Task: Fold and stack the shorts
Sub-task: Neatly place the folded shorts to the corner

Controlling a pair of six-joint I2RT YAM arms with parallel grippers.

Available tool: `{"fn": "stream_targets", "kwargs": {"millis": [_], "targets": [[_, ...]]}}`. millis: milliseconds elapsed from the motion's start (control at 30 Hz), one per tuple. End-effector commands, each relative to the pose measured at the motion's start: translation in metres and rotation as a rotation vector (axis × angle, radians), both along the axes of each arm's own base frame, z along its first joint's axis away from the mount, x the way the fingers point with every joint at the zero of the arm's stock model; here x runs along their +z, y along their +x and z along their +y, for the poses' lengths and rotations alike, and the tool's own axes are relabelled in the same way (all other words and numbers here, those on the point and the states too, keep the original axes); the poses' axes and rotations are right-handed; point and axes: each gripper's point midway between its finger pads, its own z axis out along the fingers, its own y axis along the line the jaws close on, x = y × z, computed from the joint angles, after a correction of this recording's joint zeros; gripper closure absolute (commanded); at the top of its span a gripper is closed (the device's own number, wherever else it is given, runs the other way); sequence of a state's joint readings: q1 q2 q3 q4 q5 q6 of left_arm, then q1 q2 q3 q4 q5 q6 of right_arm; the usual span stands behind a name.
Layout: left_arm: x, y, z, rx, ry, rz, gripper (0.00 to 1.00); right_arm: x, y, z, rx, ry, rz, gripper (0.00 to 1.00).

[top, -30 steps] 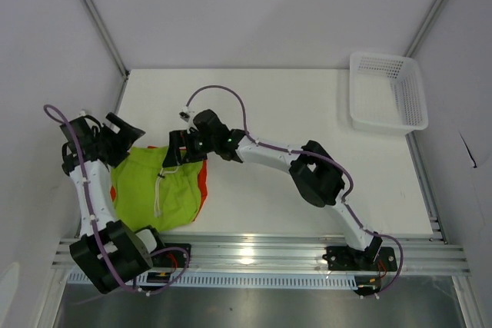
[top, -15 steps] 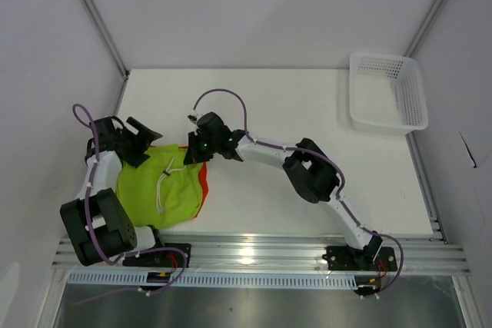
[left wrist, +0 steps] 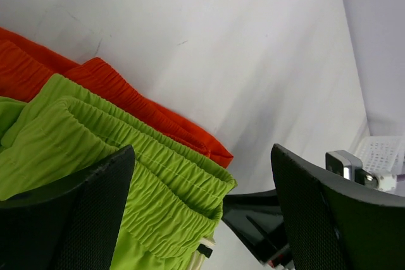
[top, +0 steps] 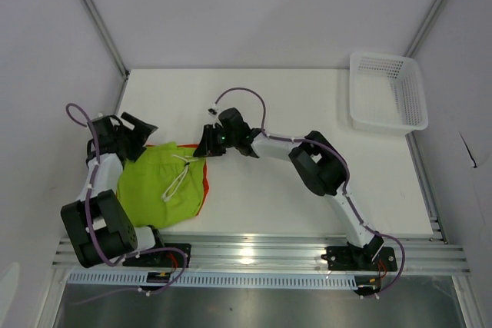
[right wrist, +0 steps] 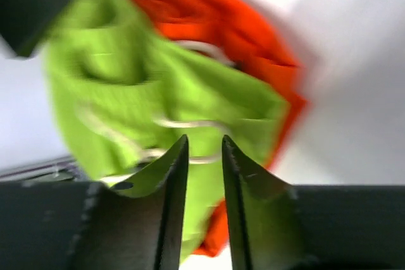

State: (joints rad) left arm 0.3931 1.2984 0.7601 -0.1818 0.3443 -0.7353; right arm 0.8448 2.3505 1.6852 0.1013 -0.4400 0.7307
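While the right gripper [right wrist: 204, 140] hovers just off the stack's far-right edge, its jaws sit drawn close with only a thin slit between. The wrist view is blurred, so I cannot tell whether anything thin is pinched there; no cloth shows inside the slit. The left gripper [left wrist: 202, 150] is spread wide with nothing between its fingers, poised over the stack's far-left edge just above the waistbands. The lime green shorts [top: 157, 186] lie on top of the orange-red shorts [top: 204, 182] near the table's [top: 292, 97] near-left corner. Only a strip of orange shows along the right and far edges. The step looks like the tail end of stacking, meaning release and tidy-up, with the task close to done. The next move likely calls for lifting both arms clear without dragging the top layer. It may also need a nudge to square the edges and tuck in the loose drawstring [top: 178, 182], a thin white cord looped across the green. Both pairs are soft knit with ribbed, gathered elastic waistbands, and the bundle is limp, rounded and slightly rumpled rather than crisp. A white plastic mesh basket [top: 384, 57], rigid and rectangular, sits at the far-right corner, well apart.
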Motion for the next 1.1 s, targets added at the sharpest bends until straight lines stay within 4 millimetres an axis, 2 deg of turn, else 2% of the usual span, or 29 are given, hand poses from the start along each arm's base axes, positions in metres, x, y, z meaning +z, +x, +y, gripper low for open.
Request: {"fn": "stream_targets", "kwargs": {"millis": [0, 33, 100, 200, 267, 300, 400, 433, 500, 533, 600, 633, 667, 733, 767, 833, 867, 900, 1067], "targets": [[0.043, 0.012, 0.002, -0.015, 0.023, -0.12, 0.11, 0.128, -0.015, 0.022, 0.111, 0.307, -0.15, 0.68], [0.044, 0.012, 0.002, -0.016, 0.02, -0.118, 0.11, 0.135, -0.019, 0.022, 0.126, 0.329, -0.155, 0.55], [0.049, 0.012, 0.001, -0.027, 0.007, -0.128, 0.11, 0.156, -0.032, 0.024, 0.164, 0.381, -0.178, 0.51], [0.055, 0.01, 0.004, -0.024, -0.005, -0.142, 0.11, 0.173, -0.046, 0.031, 0.211, 0.429, -0.194, 0.48], [0.06, 0.007, 0.008, -0.016, -0.006, -0.154, 0.11, 0.176, -0.051, 0.036, 0.23, 0.452, -0.177, 0.53], [0.059, 0.005, 0.009, -0.012, -0.01, -0.155, 0.11, 0.165, -0.054, 0.041, 0.244, 0.448, -0.144, 0.57], [0.06, 0.002, 0.017, 0.001, -0.031, -0.167, 0.11, 0.167, -0.056, 0.054, 0.27, 0.505, -0.123, 0.76], [0.058, 0.0, 0.018, 0.004, -0.036, -0.167, 0.11, 0.148, -0.059, 0.059, 0.275, 0.502, -0.047, 0.88], [0.055, -0.001, 0.024, 0.015, -0.049, -0.166, 0.11, 0.149, -0.06, 0.067, 0.292, 0.556, -0.03, 0.97], [0.056, 0.001, 0.024, 0.011, -0.054, -0.18, 0.11, 0.13, -0.063, 0.073, 0.295, 0.546, 0.03, 1.0], [0.05, 0.003, 0.025, 0.004, -0.088, -0.173, 0.12, 0.128, -0.06, 0.081, 0.293, 0.559, 0.029, 1.0], [0.049, 0.005, 0.026, 0.003, -0.091, -0.176, 0.12, 0.11, -0.058, 0.086, 0.276, 0.534, 0.036, 1.0], [0.045, 0.006, 0.025, 0.007, -0.105, -0.174, 0.12, 0.112, -0.056, 0.092, 0.274, 0.536, 0.019, 1.0], [0.04, 0.011, 0.027, 0.01, -0.118, -0.182, 0.12, 0.09, -0.05, 0.099, 0.247, 0.476, 0.032, 1.0], [0.033, 0.01, 0.027, 0.021, -0.13, -0.167, 0.12, 0.067, -0.04, 0.102, 0.186, 0.42, 0.06, 1.0], [0.021, 0.012, 0.03, 0.039, -0.135, -0.147, 0.12, 0.046, -0.03, 0.101, 0.116, 0.378, 0.07, 1.0], [0.015, 0.012, 0.03, 0.048, -0.141, -0.137, 0.13, 0.033, -0.017, 0.098, 0.033, 0.343, 0.074, 1.0], [0.015, 0.016, 0.033, 0.052, -0.129, -0.152, 0.13, 0.02, -0.015, 0.095, 0.004, 0.316, 0.085, 1.0], [-0.013, 0.025, 0.027, 0.053, -0.116, -0.1, 0.13, -0.011, -0.004, 0.086, -0.087, 0.245, 0.143, 1.0]]}}
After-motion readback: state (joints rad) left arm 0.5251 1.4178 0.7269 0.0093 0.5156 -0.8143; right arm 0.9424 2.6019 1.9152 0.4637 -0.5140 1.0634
